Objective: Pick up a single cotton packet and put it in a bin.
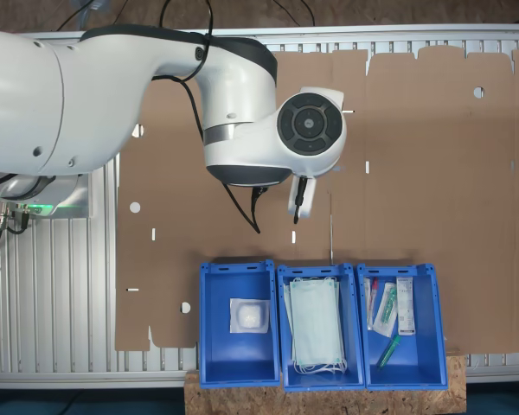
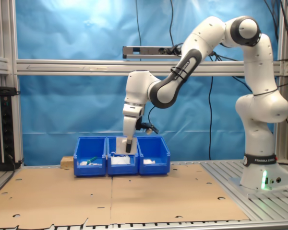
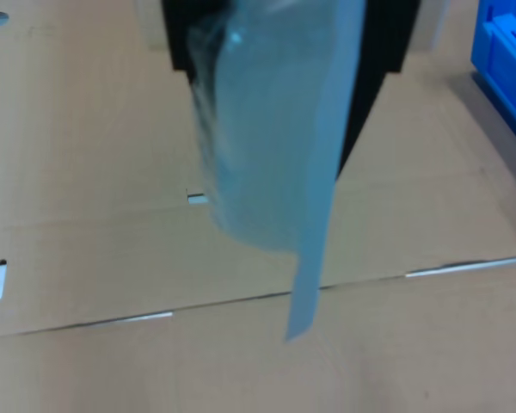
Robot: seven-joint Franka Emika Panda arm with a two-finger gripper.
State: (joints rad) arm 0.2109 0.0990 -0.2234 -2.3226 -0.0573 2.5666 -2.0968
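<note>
- A white robot arm point(image 2: 201, 43) reaches out over a table covered with flat brown cardboard point(image 1: 432, 173), seen in both exterior views.
- In the wrist view, the gripper point(image 3: 279, 52) appears as a dark shape clamped on the upper part of a pale, translucent, bluish-white packet that hangs down from it. This is probably the cotton packet point(image 3: 267, 155), though the picture is blurred and no print can be made out on it.
- The jaws are closed tight on the packet's upper edge. A thin strip of the packet trails below the rest.
- The packet hangs in the air above the cardboard, not touching it. The corner of a blue bin shows at the edge of the wrist view.
- In the second exterior view, the gripper point(image 2: 129, 143) points downward in front of the row of three blue bins, roughly level with their rims.
- In the first exterior view, the three bins sit side by side at the near edge of the cardboard, touching one another.
- The bin point(image 1: 216, 346) at the first exterior view's left holds a white square packet point(image 1: 248, 315).
- The middle bin point(image 1: 284, 372) holds pale green face masks point(image 1: 316, 324).
- The third bin point(image 1: 432, 354) holds syringes and slim packets point(image 1: 389, 316).
- In the first exterior view, the arm's wrist point(image 1: 310, 130) is above the cardboard, away from the bins.
</note>
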